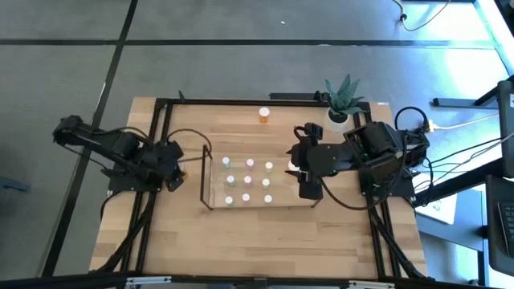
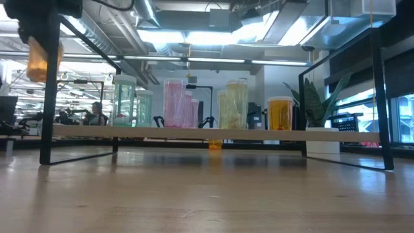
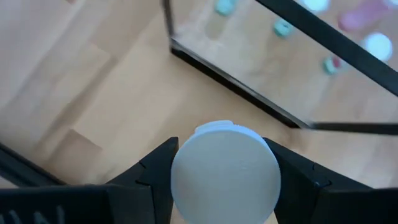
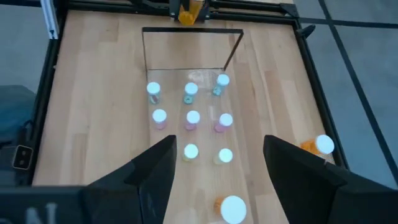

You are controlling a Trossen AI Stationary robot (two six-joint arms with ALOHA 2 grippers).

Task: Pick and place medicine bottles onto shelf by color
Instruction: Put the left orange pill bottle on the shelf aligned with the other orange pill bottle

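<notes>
My left gripper (image 1: 178, 170) is just off the shelf's left end, shut on an orange medicine bottle (image 2: 44, 59) with a white cap (image 3: 225, 171). The clear shelf (image 1: 210, 201) stands mid-table and carries several upright bottles: greenish (image 1: 227, 163), pinkish (image 1: 250, 164), yellowish (image 2: 233, 103) and one orange (image 4: 231, 208). My right gripper (image 1: 307, 186) hovers open over the shelf's right end, with nothing between its fingers (image 4: 158, 165). Another orange bottle (image 1: 264, 115) stands on the table behind the shelf. My left gripper pinches the orange bottle between its two fingers (image 3: 160, 167), which sit on opposite sides right at the white cap (image 3: 186, 163). They come at it slanting down from above. The bottle hangs upright below the gripper, lifted clear of the table.
A potted plant in a white pot (image 1: 339, 112) stands at the table's far right corner. Black frame rails (image 1: 161, 128) run round the tabletop. Bare wood lies in front of the shelf (image 1: 257, 241) and on the left beyond its end (image 3: 74, 93).
</notes>
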